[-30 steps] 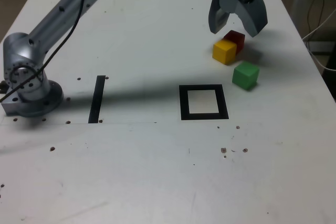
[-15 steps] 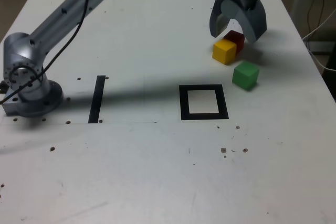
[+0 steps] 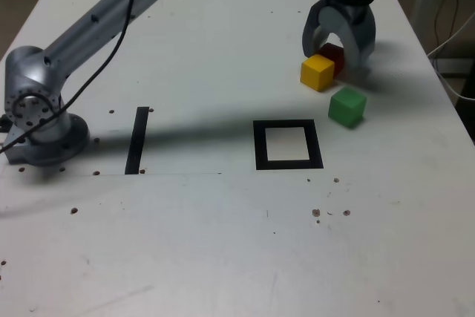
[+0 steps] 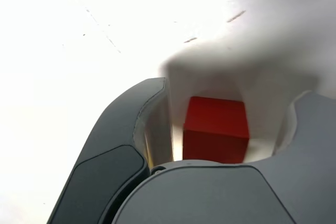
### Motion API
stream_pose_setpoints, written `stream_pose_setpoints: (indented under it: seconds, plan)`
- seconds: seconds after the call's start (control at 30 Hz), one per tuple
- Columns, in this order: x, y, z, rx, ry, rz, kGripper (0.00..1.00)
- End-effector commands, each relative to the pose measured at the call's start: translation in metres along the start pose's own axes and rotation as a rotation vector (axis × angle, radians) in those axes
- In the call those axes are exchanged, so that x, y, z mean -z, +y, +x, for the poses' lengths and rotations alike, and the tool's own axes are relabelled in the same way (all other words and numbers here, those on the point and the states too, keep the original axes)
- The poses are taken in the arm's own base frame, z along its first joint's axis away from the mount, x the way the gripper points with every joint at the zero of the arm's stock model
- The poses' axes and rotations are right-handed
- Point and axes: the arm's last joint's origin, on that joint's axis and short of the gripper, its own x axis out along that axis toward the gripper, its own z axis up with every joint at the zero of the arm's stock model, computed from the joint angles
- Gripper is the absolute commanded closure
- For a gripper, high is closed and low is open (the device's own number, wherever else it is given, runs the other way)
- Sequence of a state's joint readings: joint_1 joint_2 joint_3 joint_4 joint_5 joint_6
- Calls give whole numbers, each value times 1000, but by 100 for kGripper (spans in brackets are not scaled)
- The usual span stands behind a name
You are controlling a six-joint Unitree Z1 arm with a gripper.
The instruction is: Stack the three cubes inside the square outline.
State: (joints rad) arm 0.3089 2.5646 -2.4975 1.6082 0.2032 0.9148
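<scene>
Lowered and narrowed since earlier: gripper (image 3: 338,56) straddling red cube (image 4: 215,128) near table (image 3: 223,50) far right edge, jaws not yet clamped; yellow cube (image 3: 318,73), green cube (image 3: 346,105) loose; square outline (image 3: 287,145) empty, nothing stacked

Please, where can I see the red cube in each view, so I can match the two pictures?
Exterior view: the red cube sits toward the upper right, behind the yellow cube, partly hidden, between the jaws.
Wrist view: the red cube is low in the middle, gaps on both sides.
Shared landmark: the gripper straddling it.
</scene>
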Motion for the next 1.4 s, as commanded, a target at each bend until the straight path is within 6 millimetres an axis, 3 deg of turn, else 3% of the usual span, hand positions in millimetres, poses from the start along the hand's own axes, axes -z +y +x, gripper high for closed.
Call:
stream_pose_setpoints:
  seconds: [0.0, 0.9, 1.37]
  plan:
    - [-2, -2, -2, -2, 4, 6, 58]
    - [-2, -4, -5, -1, 1, 6, 59]
    - [11, -16, -38, -31, -33, -38, 59]
